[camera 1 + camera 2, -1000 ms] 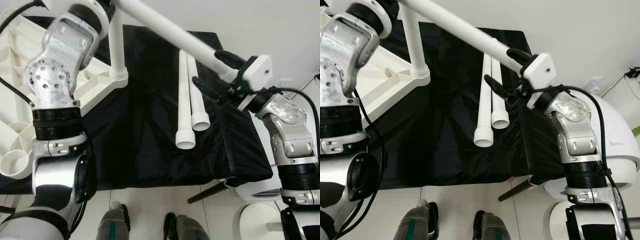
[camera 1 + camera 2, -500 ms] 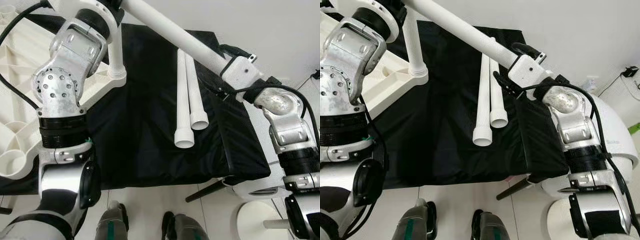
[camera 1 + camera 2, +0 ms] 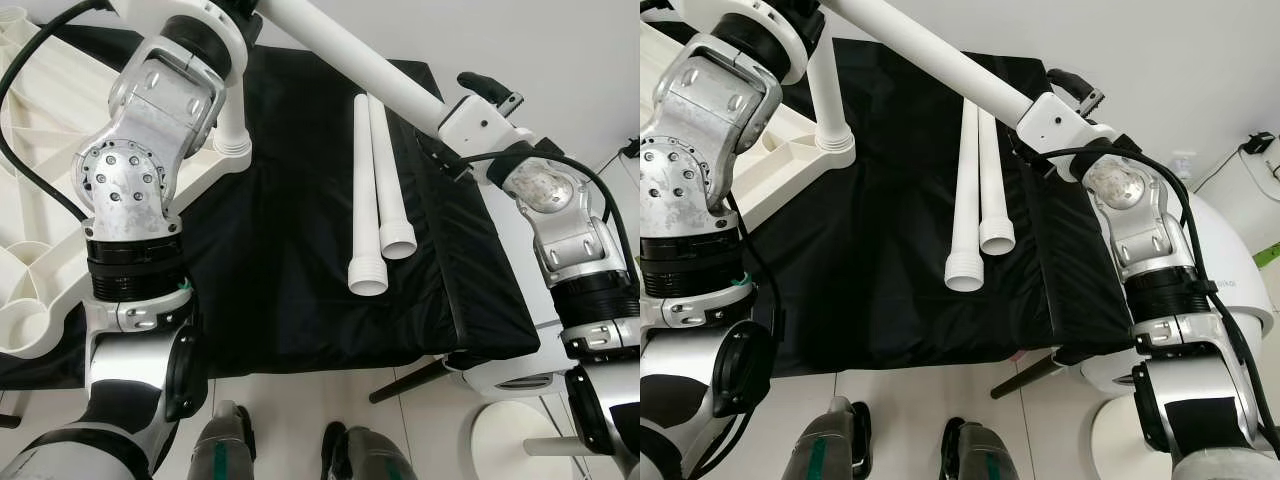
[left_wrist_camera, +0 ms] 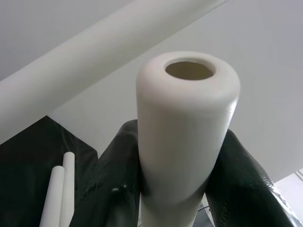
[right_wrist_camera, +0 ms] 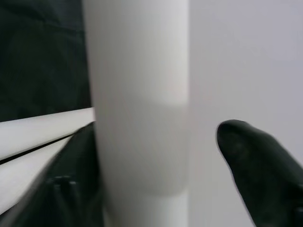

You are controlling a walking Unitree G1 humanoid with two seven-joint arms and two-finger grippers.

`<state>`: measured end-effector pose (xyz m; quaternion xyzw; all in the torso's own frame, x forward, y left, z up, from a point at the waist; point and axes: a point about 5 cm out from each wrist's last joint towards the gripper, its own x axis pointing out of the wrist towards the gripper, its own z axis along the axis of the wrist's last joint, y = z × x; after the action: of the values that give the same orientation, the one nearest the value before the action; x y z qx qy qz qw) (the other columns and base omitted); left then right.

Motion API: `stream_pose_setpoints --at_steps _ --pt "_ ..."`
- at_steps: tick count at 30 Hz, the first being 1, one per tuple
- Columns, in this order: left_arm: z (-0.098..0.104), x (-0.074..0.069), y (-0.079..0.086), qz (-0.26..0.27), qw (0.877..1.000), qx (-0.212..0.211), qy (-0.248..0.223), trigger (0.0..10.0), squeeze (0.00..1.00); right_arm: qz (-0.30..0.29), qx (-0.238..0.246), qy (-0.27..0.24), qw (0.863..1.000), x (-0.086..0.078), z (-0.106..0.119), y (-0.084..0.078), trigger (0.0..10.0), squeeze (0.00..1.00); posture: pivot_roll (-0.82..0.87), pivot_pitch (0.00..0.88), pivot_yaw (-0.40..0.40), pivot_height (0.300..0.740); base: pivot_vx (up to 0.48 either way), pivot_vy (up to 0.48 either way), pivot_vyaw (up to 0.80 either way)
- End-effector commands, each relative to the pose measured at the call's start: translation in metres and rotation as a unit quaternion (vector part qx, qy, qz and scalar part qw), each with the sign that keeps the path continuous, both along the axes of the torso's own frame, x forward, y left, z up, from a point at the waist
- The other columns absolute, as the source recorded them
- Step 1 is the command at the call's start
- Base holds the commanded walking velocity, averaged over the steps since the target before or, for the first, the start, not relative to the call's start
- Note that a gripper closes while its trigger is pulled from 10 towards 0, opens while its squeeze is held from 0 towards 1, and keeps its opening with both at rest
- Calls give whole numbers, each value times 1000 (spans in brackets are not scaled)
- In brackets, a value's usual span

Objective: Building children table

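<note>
A long white tube (image 3: 350, 62) slants from upper left down toward the right gripper (image 5: 156, 142), whose fingers (image 5: 258, 163) seem parted around it, one side apart. The left gripper (image 4: 184, 189) clamps an upright leg (image 4: 187, 137) on the white tabletop (image 3: 40, 230). Two spare tubes (image 3: 375, 190) lie lengthwise on the black cloth (image 3: 280, 270), well inside its edges.

I'm in a plain home room: white wall behind the black-draped table (image 3: 300, 300), pale tiled floor (image 3: 300, 400) beneath.

Both silver arms reach forward, left gripper (image 4: 184, 198) fingers clamped, right gripper (image 5: 156, 175) fingers spread
</note>
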<state>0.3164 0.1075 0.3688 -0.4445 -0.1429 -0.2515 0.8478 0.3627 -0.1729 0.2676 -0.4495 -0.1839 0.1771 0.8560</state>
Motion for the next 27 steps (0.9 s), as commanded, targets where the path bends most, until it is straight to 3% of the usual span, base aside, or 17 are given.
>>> stream_pose_setpoints --at_steps 1,16,17,18,19,27 --pt "7 -9 -5 -39 997 2 -73 10000 0 -7 -4 7 1000 1 -3 -1 0 0 68 150 -97 740 0 0 0" --pt "8 -11 -6 -34 996 10 -79 10000 0 -16 -13 8 1000 2 -4 0 0 0 65 147 -97 740 0 0 0" --pt "8 -11 -6 -33 996 14 -81 10000 0 -15 -13 9 1000 3 -5 0 10000 0 65 147 -97 740 0 0 0" --pt "8 -11 -6 -33 996 14 -81 10000 0 -15 -13 9 1000 3 -5 0 10000 0 65 147 -97 740 0 0 0" --pt "8 -12 -8 -42 996 5 -81 10000 1000 -16 -14 9 1000 3 -6 0 10000 0 68 144 -99 740 0 0 0" --pt "7 -12 -8 -43 995 16 -86 10000 1000 -32 -5 5 999 6 -7 -3 10000 0 70 139 -97 740 0 0 0"
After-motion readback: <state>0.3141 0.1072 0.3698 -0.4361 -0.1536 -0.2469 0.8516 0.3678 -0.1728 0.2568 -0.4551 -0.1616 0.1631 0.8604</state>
